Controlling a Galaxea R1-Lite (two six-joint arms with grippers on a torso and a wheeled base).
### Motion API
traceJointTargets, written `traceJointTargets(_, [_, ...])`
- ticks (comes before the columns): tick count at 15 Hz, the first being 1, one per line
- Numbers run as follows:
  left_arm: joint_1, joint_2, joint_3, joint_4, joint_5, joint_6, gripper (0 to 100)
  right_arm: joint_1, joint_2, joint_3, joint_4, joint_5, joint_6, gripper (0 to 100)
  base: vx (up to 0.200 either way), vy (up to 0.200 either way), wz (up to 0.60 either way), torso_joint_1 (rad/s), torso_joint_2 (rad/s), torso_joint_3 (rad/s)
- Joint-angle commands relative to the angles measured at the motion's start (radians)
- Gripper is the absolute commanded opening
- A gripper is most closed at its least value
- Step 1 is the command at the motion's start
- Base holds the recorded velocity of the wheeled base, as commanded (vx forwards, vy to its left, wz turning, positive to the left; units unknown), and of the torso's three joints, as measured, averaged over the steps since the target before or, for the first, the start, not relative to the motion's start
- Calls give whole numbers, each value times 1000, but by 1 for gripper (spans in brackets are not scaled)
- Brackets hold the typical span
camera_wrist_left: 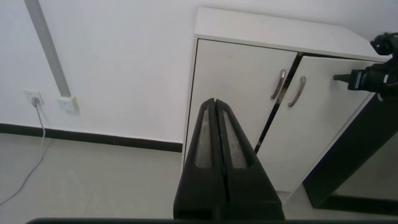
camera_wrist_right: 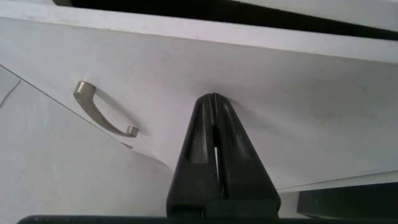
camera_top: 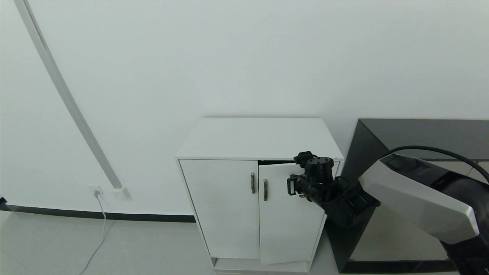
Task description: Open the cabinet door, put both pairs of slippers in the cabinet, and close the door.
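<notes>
At the cabinet [camera_top: 256,137], 2 doors [camera_top: 225,210], right door [camera_top: 290,229] ajar. Pressed together, right end effector [camera_wrist_right: 214,98] sits against it; left end effector [camera_wrist_left: 214,102] likewise shut, but clear of the cabinet.

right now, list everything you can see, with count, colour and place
cabinet: 1, white, against the wall, centre
left door: 1, white, shut
right door: 1, white, slightly ajar, dark gap along its top
handles: 2, dull metal, upright, one at each door's inner edge
dark panel: 1, black, against the wall right of the cabinet
wall socket: 1, white, low on the wall left of the cabinet
cable: 1, pale grey, from the socket down to the floor
wall trunking: 1, pale grey, slanting down the wall toward the socket
skirting: 1, black, foot of the wall
left hand: 1, black, shut, out in front of the cabinet
right hand: 1, black, shut, at the right door's front
</notes>
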Motion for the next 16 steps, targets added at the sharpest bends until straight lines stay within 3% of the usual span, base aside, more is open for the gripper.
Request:
traceJointTargets(1, [0, 0, 0, 0, 0, 0, 0, -3, 11, -14, 2, 0, 0, 0, 0, 0, 0, 0, 0, 0])
traceJointTargets(16, [0, 0, 0, 0, 2, 0, 0, -16, 48, -117, 70, -2, -6, 0, 0, 0, 0, 0, 0, 0])
